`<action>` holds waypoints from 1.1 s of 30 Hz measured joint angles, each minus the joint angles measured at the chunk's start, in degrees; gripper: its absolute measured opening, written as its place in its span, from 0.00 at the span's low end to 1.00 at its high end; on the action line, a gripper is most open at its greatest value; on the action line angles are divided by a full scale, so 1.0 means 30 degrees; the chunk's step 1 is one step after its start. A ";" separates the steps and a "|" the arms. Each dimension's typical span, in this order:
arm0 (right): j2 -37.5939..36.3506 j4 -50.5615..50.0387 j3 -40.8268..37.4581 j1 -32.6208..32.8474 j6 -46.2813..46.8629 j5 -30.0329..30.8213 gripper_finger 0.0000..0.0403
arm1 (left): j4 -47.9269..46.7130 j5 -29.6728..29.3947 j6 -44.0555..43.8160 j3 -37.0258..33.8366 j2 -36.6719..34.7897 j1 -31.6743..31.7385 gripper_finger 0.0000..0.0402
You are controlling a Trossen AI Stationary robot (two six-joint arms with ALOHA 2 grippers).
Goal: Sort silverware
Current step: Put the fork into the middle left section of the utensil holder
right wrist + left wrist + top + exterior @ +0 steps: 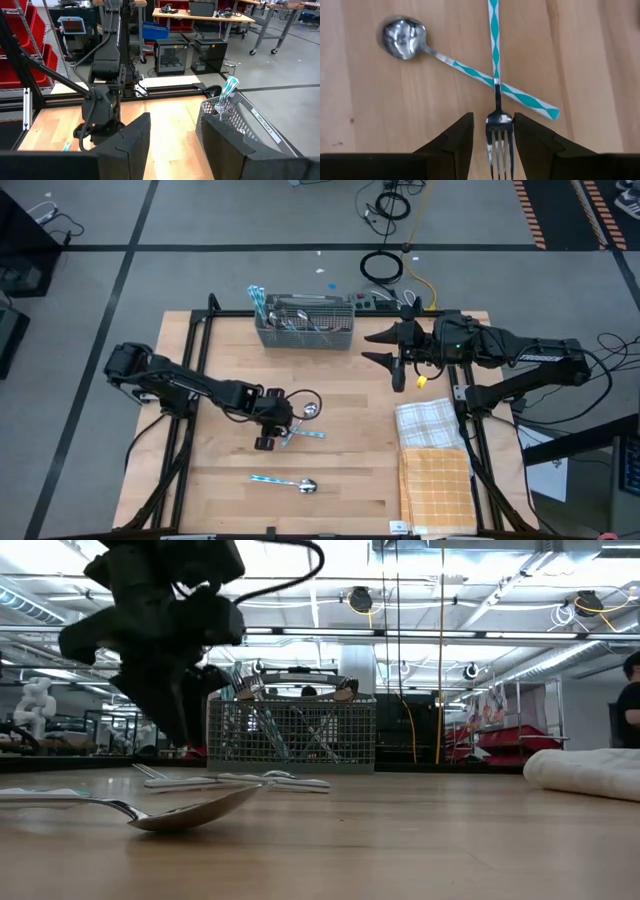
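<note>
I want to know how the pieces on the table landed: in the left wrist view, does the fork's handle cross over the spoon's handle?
Yes, the fork lies across the spoon, their patterned handles forming an X.

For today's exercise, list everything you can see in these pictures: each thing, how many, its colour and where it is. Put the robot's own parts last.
Basket: one, grey mesh, table's far edge, holding cutlery.
Fork: one, teal-patterned handle, lying across a spoon, mid-table.
Crossed spoon: one, same handle, under the fork.
Lone spoon: one, near edge.
Cloths: two, white checked and orange, right side.
Table: one, light wood.
Left gripper: open, straddling the fork's tines.
Right gripper: open, beside the basket.
</note>
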 joint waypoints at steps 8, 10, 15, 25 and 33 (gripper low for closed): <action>0.0000 -0.0044 0.0000 0.0000 0.0128 0.0000 0.41 | 0.0815 0.0274 -0.0102 0.0000 0.1214 0.0000 0.36; 0.0000 -0.0050 0.0000 0.0000 0.0135 -0.0007 0.41 | 0.1215 0.0530 -0.0102 0.0000 0.1471 -0.0010 0.36; -0.0006 -0.0061 0.0000 0.0000 0.0135 0.0000 0.41 | 0.1589 0.0939 0.0000 0.0000 0.2258 -0.0007 0.36; -0.0004 -0.0647 0.0000 0.0000 0.0774 0.0006 0.41 | 0.1879 0.0840 -0.0050 0.0051 0.3284 0.0000 0.27; -0.0007 -0.0669 0.0000 0.0000 0.1271 0.0000 0.41 | 0.1769 0.0530 -0.2009 0.0036 0.2975 -0.0004 0.02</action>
